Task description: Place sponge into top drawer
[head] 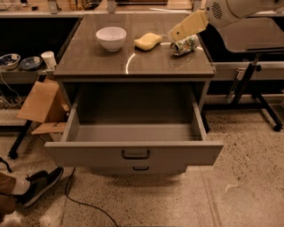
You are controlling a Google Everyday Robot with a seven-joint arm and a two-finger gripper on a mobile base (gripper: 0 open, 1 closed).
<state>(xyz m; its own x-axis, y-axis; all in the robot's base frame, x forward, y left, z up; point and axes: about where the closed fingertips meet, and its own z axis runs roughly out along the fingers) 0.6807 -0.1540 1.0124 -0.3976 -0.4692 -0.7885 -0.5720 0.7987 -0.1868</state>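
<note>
I have the gripper (177, 33) out over the back right part of the cabinet top (97, 66), reaching in at a slant from the white arm (230, 11) at the upper right. Whether it is spread or pressed together I cannot tell from here. It carries nothing that I can see.

Below its tip lies the crushed drink can (185, 44), on its side, and I cannot say if they touch. The sponge (148, 41) sits flat on the top just beside the can, on the side away from the arm – near, but apart from it. Further out the same way, beyond the sponge, stands the white bowl (111, 37).

Well below the gripper and toward the camera, the top drawer (88, 151) is pulled fully out, its dark handle (136, 154) facing me. Under it shows the lower drawer front (141, 168). Far off on the bowl side – a cardboard piece (42, 102) leaning by the cabinet and a shoe (40, 186) on the floor.
</note>
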